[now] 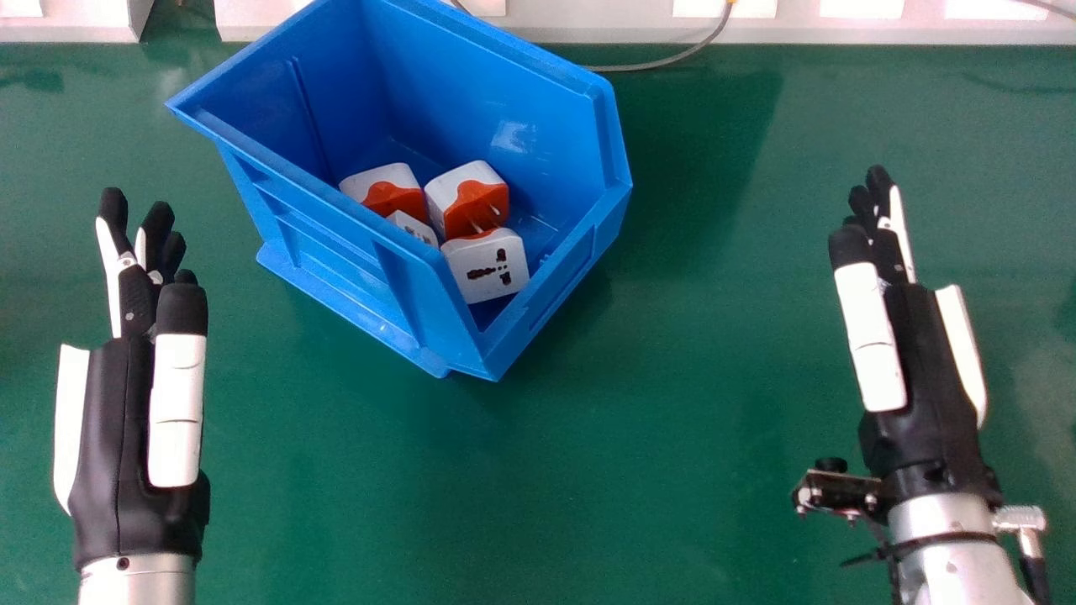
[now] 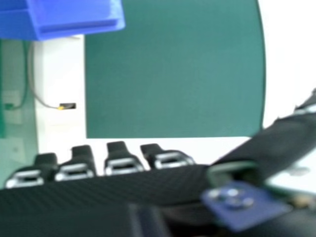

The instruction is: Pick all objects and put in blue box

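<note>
In the head view, the blue box (image 1: 538, 336) sits on the green table (image 1: 639, 470), turned at a slant. It is between the hands, closer to the left hand. I can see 4 plug adapters in it. The back left adapter (image 1: 382, 189) and the back right adapter (image 1: 471, 197) are white and orange. The front adapter (image 1: 487, 265) shows its little holes and lies near the low front lip. The half-hidden adapter (image 1: 414, 227) peeks out from behind the side wall. A gray cable (image 1: 664, 64) runs behind the box.

The left hand (image 1: 176, 395) is wide open, with its fingers straight, and it holds nothing. The right hand (image 1: 878, 353) is wide open too, and it is empty. Each hand is apart from the box.

In the right hand view, the right hand's fingers are stretched out above the table. A bit of the blue box shows there, and the hand does not touch it.

I think the picking job is at its end, or very near it, because all 4 adapters I can see are in the box. The next move looks easy: keep the hands away from the box and rest. If 1 more thing turns up, a hand should go get it and drop it in gently.
</note>
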Tool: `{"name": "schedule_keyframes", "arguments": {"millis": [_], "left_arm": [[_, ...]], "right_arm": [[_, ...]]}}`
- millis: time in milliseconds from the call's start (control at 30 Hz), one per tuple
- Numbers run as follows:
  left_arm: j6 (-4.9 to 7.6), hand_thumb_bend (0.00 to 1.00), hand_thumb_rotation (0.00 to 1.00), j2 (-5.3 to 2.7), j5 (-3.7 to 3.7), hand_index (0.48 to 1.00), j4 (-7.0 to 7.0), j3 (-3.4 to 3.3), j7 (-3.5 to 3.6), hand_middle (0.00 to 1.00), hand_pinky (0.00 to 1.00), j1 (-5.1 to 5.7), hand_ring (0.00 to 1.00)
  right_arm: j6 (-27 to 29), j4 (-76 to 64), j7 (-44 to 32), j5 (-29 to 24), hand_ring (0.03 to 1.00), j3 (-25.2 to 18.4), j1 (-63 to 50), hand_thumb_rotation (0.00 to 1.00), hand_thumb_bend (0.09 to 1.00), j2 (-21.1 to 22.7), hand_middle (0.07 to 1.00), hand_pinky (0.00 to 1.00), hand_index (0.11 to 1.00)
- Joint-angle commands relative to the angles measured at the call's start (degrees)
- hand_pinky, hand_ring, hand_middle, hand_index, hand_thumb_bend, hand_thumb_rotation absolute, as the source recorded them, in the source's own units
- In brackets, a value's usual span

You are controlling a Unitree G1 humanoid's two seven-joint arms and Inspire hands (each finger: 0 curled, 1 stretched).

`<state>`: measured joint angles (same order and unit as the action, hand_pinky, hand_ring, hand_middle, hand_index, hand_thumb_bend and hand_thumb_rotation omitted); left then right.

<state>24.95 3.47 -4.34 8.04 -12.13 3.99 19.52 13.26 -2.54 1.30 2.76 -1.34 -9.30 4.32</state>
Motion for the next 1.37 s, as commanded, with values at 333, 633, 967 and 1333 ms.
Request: {"name": "schedule_keyframes", "arguments": {"millis": [333, 633, 967, 1333], "left_arm": [[1.01, 0.78, 0.99, -1.35, 0.56, 1.0, -0.49, 1.8, -1.42, 1.0, 1.0, -1.31, 1.0], [-0.95, 0.82, 0.97, -1.0, 0.45, 1.0, 0.82, 1.89, -1.8, 1.0, 1.0, -1.15, 1.0], [-1.7, 0.78, 0.96, -1.52, 0.61, 1.0, 0.64, 2.82, -2.46, 1.0, 1.0, -2.4, 1.0], [-2.01, 0.79, 0.95, -1.37, 1.45, 1.0, 0.67, 2.8, -3.19, 1.0, 1.0, -2.81, 1.0]], "right_arm": [[2.48, -1.69, 0.78, 0.23, 1.0, -1.3, -0.41, 1.0, 0.433, -0.21, 1.0, 1.0, 1.0], [1.72, -1.7, 0.29, -0.05, 1.0, -2.14, 0.24, 1.0, 0.499, 0.14, 1.0, 0.98, 1.0], [0.33, -1.89, 1.15, 0.11, 1.0, -2.88, 0.83, 1.0, 0.505, -0.11, 1.0, 0.97, 1.0], [-0.12, -1.64, 1.1, 0.02, 1.0, -3.31, 1.23, 1.0, 0.499, -0.03, 1.0, 0.96, 1.0]]}}
